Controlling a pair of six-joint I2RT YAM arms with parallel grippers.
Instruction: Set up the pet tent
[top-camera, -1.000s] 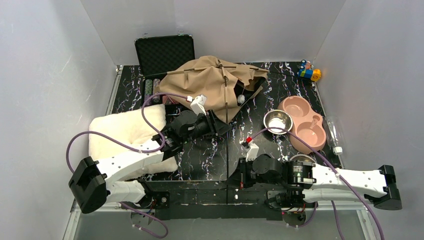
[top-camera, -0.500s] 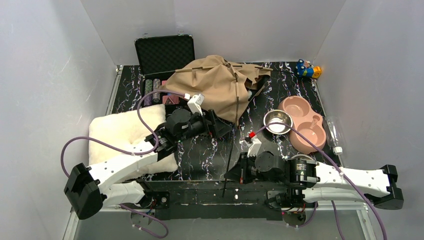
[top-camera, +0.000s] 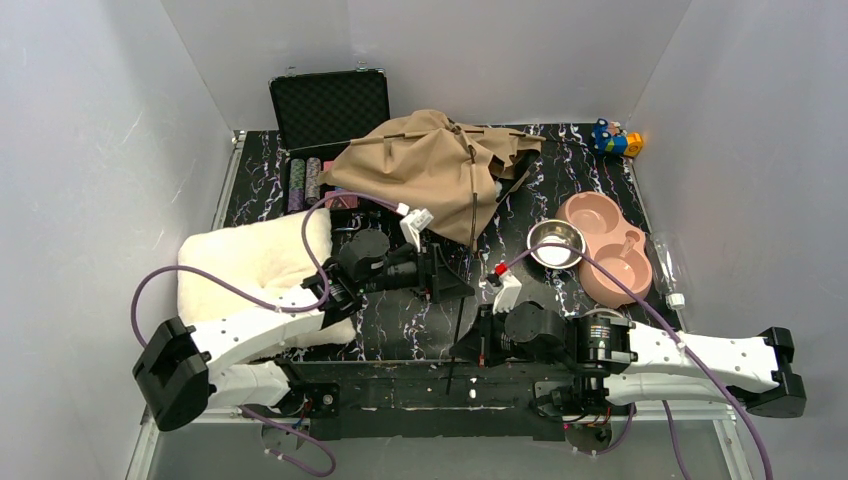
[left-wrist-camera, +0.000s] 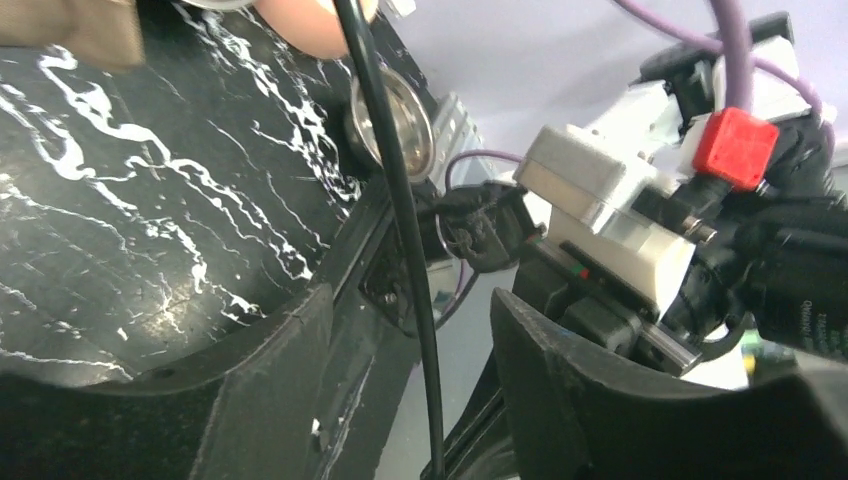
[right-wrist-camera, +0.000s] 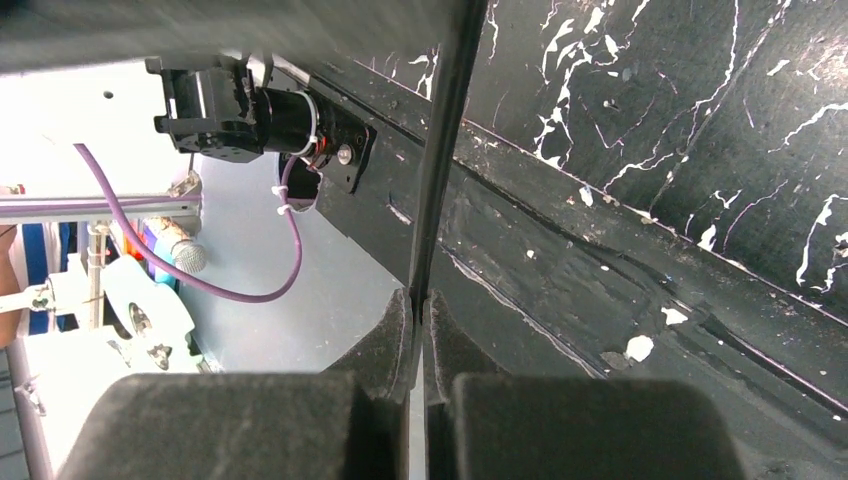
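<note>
Your left jaws stand released around the thin black pole (left-wrist-camera: 400, 200), the pet tent (top-camera: 430, 175) lies crumpled at the back middle of the surface (top-camera: 390, 330), and your right jaws are clenched on that pole's near end.

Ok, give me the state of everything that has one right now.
pet tent: collapsed in a heap, not standing.
black pole: joined to the tent, slanting down toward the near edge.
right pincer: shut on the black pole.
left pincer: open, the black pole between its fingers, not gripped.
black case: lid open.
</note>
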